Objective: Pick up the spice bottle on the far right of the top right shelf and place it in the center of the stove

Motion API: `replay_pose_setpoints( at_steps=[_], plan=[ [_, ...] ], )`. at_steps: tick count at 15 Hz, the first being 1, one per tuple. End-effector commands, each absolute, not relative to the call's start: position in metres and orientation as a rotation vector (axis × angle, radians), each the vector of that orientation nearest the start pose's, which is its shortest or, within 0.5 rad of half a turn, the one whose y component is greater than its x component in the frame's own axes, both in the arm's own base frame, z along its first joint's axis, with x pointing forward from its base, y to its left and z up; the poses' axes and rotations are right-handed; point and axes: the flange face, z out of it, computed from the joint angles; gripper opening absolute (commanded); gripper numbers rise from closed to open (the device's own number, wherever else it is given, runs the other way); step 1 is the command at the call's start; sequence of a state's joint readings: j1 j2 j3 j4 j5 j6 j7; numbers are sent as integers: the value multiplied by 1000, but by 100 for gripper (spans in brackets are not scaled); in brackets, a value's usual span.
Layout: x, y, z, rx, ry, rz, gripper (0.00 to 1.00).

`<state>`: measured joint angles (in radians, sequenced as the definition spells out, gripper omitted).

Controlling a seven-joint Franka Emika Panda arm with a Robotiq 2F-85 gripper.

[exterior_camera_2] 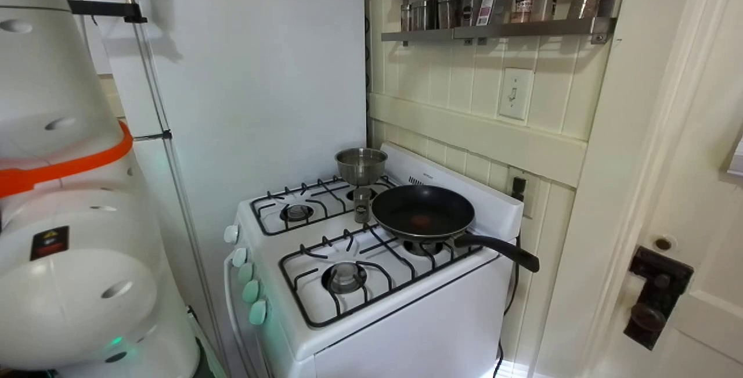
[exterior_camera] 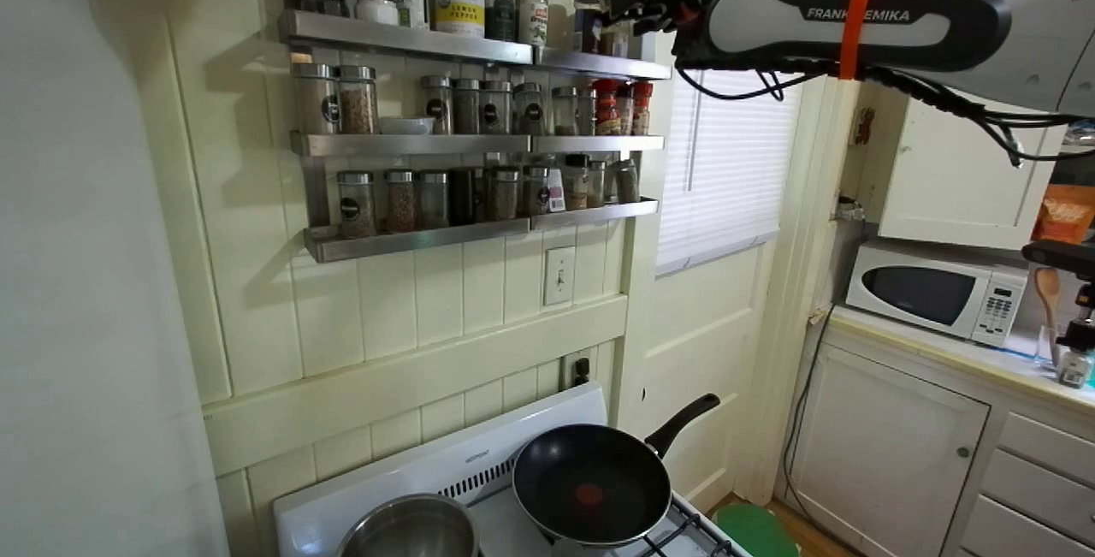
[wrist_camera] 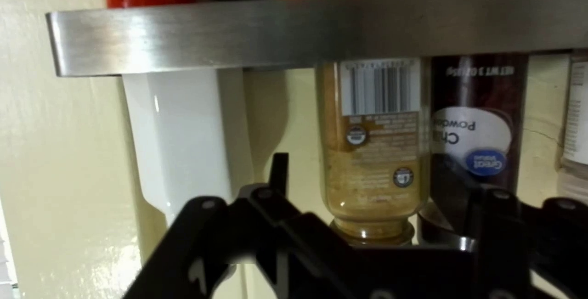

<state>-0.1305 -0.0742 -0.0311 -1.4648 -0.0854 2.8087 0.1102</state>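
Note:
The spice bottle, a glass jar of yellow-brown contents, stands on the top right tier of the shelf. The wrist view is upside down, so the bottle hangs neck-down there; its cap is hidden behind the gripper. In an exterior view only a sliver of the bottle shows below the fingers. My gripper is open, one finger on each side of the bottle, with a visible gap on the wrist picture's left. It also shows at the top tier in an exterior view. The white stove stands below the shelf.
A white container and a dark chili powder bottle flank the bottle closely. The stove bears a frying pan, a metal pot and a small jar between the grates. Rows of jars fill the lower tiers.

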Motion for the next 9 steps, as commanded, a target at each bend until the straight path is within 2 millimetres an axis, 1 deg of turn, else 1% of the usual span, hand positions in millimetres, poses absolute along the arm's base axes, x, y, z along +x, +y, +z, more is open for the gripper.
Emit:
replay_pose_setpoints(
  at_steps=[1,9],
  plan=[
    [538,-89,876,-2426,267,-2154,76],
    [538,-98,878,-2400,281,-2214,78]
  ],
)
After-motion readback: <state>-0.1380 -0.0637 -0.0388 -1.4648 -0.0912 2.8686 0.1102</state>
